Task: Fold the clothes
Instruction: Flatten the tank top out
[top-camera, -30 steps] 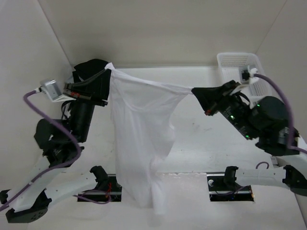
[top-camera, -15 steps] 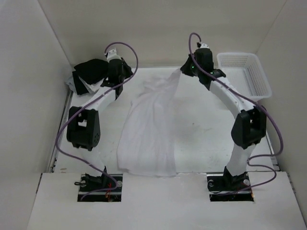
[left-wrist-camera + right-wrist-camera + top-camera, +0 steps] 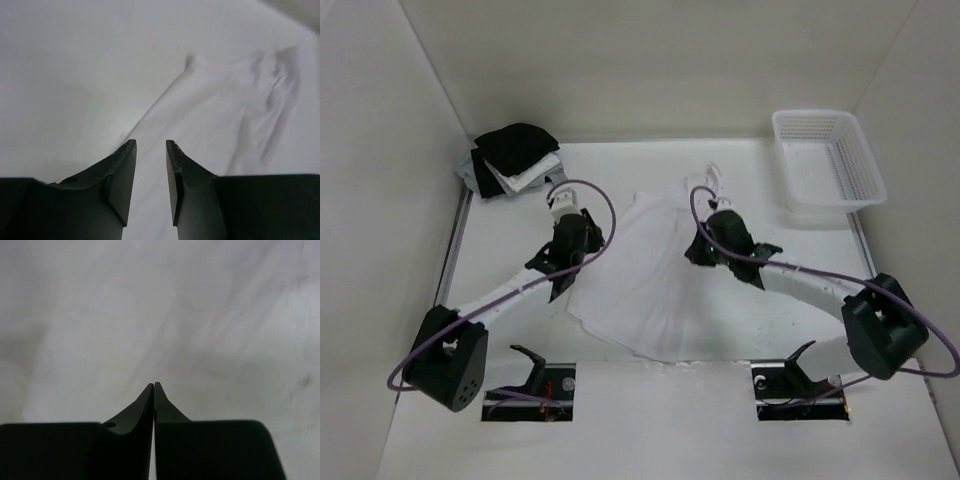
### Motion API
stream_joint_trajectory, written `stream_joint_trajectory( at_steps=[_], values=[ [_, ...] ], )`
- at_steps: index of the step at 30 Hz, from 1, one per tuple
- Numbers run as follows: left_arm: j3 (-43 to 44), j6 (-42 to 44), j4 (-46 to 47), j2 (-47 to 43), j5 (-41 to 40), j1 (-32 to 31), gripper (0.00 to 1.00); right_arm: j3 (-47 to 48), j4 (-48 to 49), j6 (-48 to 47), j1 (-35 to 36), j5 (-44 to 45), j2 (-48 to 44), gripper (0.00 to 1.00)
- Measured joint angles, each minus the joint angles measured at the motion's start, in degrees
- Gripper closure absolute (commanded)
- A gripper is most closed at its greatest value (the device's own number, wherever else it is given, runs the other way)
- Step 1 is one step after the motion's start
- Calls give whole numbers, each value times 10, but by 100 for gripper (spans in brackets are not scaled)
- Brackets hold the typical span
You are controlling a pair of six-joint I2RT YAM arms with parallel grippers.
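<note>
1. Top view: white top (image 3: 645, 270) lies flat mid-desk (image 3: 500, 230). Its long axis runs from the straps at the far side to the hem at the near left. The left tool (image 3: 582, 243) sits at the top's left edge, so the cloth is to its right. The right tool (image 3: 705, 250) sits on the top's right edge. Both are about equally close, so either arm could probably take its own side for a fold.
2. Top view, containers: basket (image 3: 825, 160) at far right looks empty. The pile of garments (image 3: 515, 158) sits at far left, apart from the top.
3. Left wrist: left tool (image 3: 150, 145) released, nothing in the gap. The top's edge runs diagonally ahead, with the cloth to the right (image 3: 225, 115).
4. Right wrist: right tool (image 3: 154, 385) clenched, tips meeting, no cloth visible between them. Can't tell whether cloth or desk is below.
</note>
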Motion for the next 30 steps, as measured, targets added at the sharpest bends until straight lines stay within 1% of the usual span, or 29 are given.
stream_joint_trajectory(
  at_steps=[1,3,5,7,9,11,14,15,16,17,18,20,22,24,25,26,28,29,30],
  values=[
    [-29,0,-23,-22,-8,-9,62,-45,-3,11,20,2,-20,74],
    [-80,-2,-83,-83,-21,-28,56,-126,-8,34,56,17,-56,62],
    [-105,-7,-128,-134,-31,-34,56,-188,-9,62,88,37,-90,59],
    [-116,-19,-153,-160,-35,-35,54,-221,-6,88,106,51,-110,58],
    [-132,-31,-165,-176,-38,-36,53,-233,5,106,109,56,-113,58],
    [-154,-41,-180,-184,-39,-35,54,-233,23,116,107,60,-106,61],
    [-173,-48,-199,-172,-38,-34,60,-207,64,123,91,51,-44,91],
    [-173,-48,-202,-165,-37,-34,62,-197,77,126,83,48,-22,97],
    [-173,-49,-201,-158,-36,-34,68,-185,91,128,73,46,-1,100],
    [-173,-49,-201,-150,-33,-34,71,-179,96,130,65,46,9,100],
    [-173,-50,-201,-144,-30,-34,80,-174,100,130,54,44,16,100],
    [-173,-51,-201,-127,-23,-35,92,-170,100,130,26,48,18,100],
    [-173,-52,-200,-117,-18,-37,96,-164,96,125,-4,53,16,100],
    [-169,-52,-205,-113,-14,-43,96,-151,90,117,-35,59,15,100],
    [-163,-52,-211,-114,-14,-49,94,-141,87,112,-52,61,15,99],
    [-155,-52,-216,-116,-13,-57,89,-134,87,109,-63,63,15,97],
    [-129,-51,-235,-129,-22,-80,72,-122,88,103,-84,69,15,87],
    [-112,-51,-244,-141,-31,-95,64,-119,91,101,-95,74,15,79],
    [-99,-52,-251,-150,-41,-107,60,-118,94,100,-102,77,15,73]
  ],
)
